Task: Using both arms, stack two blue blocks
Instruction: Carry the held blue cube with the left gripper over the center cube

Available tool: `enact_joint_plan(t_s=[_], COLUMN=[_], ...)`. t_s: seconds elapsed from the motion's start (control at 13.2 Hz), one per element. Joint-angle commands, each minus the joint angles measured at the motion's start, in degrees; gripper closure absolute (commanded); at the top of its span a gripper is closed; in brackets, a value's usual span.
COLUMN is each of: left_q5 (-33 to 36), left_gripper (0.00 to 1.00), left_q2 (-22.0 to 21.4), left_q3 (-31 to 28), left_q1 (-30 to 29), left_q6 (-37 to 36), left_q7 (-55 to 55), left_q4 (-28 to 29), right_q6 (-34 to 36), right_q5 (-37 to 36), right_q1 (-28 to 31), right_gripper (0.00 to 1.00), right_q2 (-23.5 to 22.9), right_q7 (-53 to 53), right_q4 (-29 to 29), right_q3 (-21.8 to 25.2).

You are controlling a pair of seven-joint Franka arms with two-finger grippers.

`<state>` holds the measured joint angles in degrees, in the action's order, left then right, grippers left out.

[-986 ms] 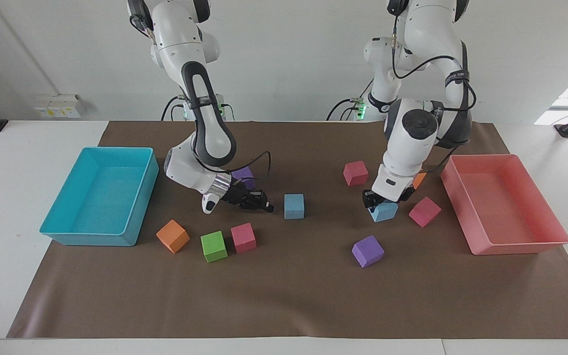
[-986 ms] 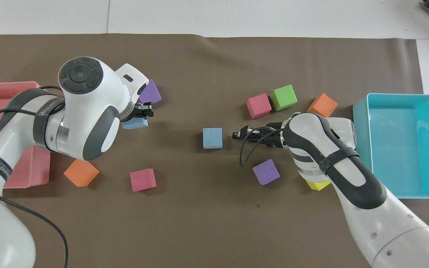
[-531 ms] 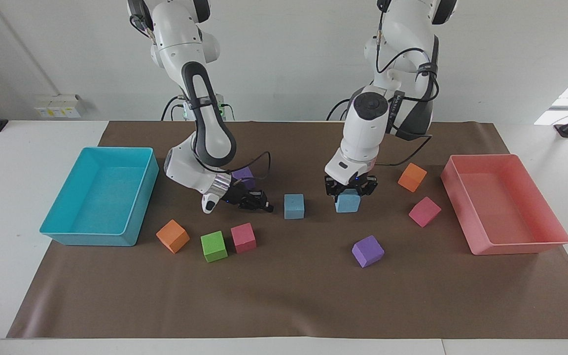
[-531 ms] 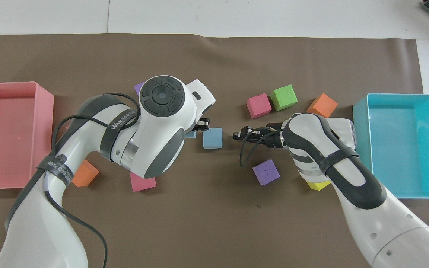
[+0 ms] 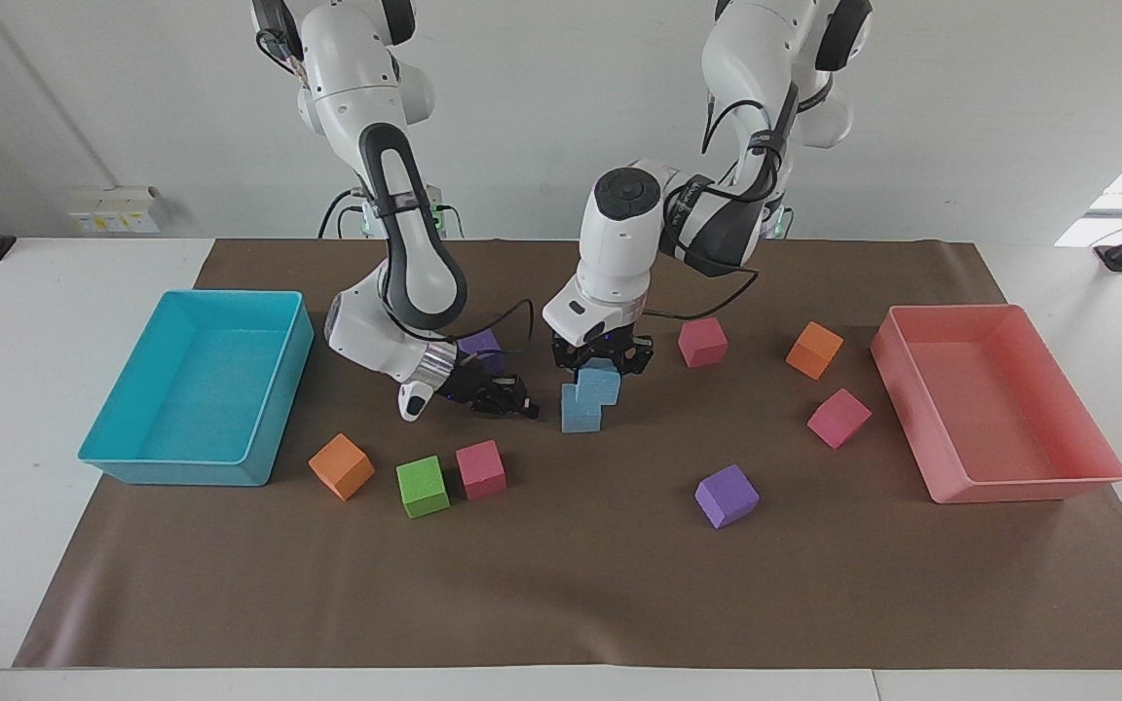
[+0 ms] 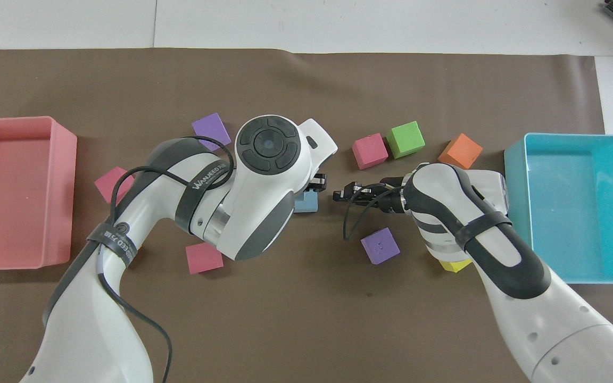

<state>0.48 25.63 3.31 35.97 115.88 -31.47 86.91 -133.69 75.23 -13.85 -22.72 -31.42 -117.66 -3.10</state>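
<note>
One blue block (image 5: 580, 419) sits on the brown mat mid-table. My left gripper (image 5: 600, 364) is shut on the second blue block (image 5: 603, 385) and holds it just over the first, offset toward the left arm's end of the table. I cannot tell whether the two blocks touch. In the overhead view the left wrist covers the held block, and much of the lower block shows beside the left gripper (image 6: 317, 183). My right gripper (image 5: 512, 401) lies low and sideways beside the lower block, toward the right arm's end, apart from it; it also shows in the overhead view (image 6: 340, 192).
A turquoise tray (image 5: 171, 474) stands at the right arm's end and a pink tray (image 5: 1019, 487) at the left arm's end. Purple (image 5: 727, 495), pink (image 5: 702, 342), orange (image 5: 814, 349) and green (image 5: 422, 485) cubes lie scattered around. A yellow cube (image 6: 455, 264) lies under the right arm.
My left gripper has carried its blue block from near the pink tray across to above the mid-table blue block, lifting it. The right arm has not moved.
</note>
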Motion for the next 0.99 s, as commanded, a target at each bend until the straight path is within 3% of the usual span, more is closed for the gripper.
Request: enact_joint_plan(t_s=[0.0,0.91], left_q5=[-0.6,-2.0], left_gripper=[1.00,0.98], left_q2=[3.3,3.2], left_q3=[-1.1,-1.0], left_q1=[1.8,1.9], left_q6=[-1.8,-0.1], left_q7=[-1.6,-3.2], left_q4=[-3.2,0.1], right_q6=[-1.3,-1.3], right_q5=[1.6,1.6], right_q1=[0.3,0.3], right_gripper=[1.00,1.00], right_q2=[1.2,1.2], right_q7=[-2.7,-2.7], right_q4=[-1.6,-1.6], right_q3=[-0.4,-0.4])
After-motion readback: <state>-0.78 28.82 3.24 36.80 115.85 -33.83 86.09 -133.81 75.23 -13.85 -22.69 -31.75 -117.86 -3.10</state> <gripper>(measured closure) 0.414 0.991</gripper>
